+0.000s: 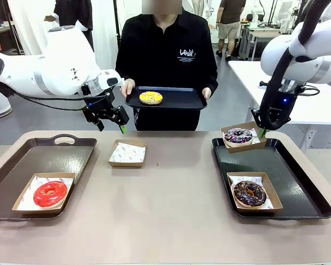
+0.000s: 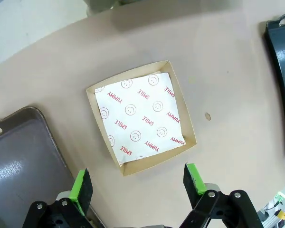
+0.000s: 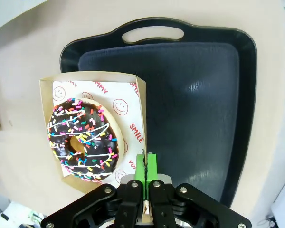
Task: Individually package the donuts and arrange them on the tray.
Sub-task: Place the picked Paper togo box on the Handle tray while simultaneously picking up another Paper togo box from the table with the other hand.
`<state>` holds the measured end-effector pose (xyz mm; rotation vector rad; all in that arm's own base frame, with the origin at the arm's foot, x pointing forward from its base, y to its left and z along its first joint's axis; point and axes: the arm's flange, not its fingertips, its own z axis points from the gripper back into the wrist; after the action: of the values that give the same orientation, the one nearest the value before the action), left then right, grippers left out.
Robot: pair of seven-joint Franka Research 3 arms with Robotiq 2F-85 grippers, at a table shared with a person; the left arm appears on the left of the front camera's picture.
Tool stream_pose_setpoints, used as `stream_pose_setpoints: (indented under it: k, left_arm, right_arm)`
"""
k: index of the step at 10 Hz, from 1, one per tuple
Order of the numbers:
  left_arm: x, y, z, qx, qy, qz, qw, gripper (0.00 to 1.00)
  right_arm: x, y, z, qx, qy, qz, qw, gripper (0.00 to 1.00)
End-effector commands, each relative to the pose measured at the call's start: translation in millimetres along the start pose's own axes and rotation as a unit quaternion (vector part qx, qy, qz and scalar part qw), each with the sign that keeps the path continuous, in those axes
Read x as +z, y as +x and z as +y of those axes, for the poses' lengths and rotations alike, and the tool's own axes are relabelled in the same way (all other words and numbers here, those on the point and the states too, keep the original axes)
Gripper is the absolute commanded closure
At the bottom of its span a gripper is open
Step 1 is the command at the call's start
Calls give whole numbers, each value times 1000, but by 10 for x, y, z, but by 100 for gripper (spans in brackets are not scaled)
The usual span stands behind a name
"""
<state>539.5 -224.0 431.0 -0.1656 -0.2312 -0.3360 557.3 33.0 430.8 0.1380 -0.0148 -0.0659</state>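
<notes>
Yellow donut (image 1: 150, 97) lies on the person's tray (image 1: 182, 102), far from me and not yet boxed. My left fingers (image 2: 80, 189) hang open over the empty box (image 2: 140, 118); my right fingers (image 3: 141, 167) are closed beside the sprinkled donut (image 3: 83, 140). Next, I think, left must fetch the yellow one gently.

Bare desk (image 1: 176, 193) spans the frame's centre and bottom, free for passage. An empty box (image 1: 127, 153) sits centre-left, open from above. The left tray (image 1: 44, 157) and right tray (image 1: 276, 163) block the sides; the person's tray (image 1: 182, 98) hangs upper centre.
</notes>
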Motion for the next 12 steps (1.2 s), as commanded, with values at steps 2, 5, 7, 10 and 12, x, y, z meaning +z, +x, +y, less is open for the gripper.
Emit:
stream_pose_setpoints:
  k: [2, 5, 7, 10, 12]
  left_arm:
    - [0, 0, 0, 0, 0, 0, 1000, 0]
    - [71, -95, 38, 73, 23, 35, 996, 0]
    - [-35, -23, 56, 113, 24, 82, 990, 0]
    - [-288, 55, 107, 149, 29, 114, 982, 0]
    - [-438, 96, 122, 166, 43, 111, 979, 0]
  right_arm:
    - [5, 67, 120, 11, -11, 11, 1000, 99]
    - [-129, 202, 312, 25, -25, 42, 998, 99]
    - [-182, 230, 305, 26, -35, 41, 998, 99]
    - [-238, 237, 234, 16, -47, 19, 999, 99]
    - [-304, 237, 192, 13, -45, 16, 999, 99]
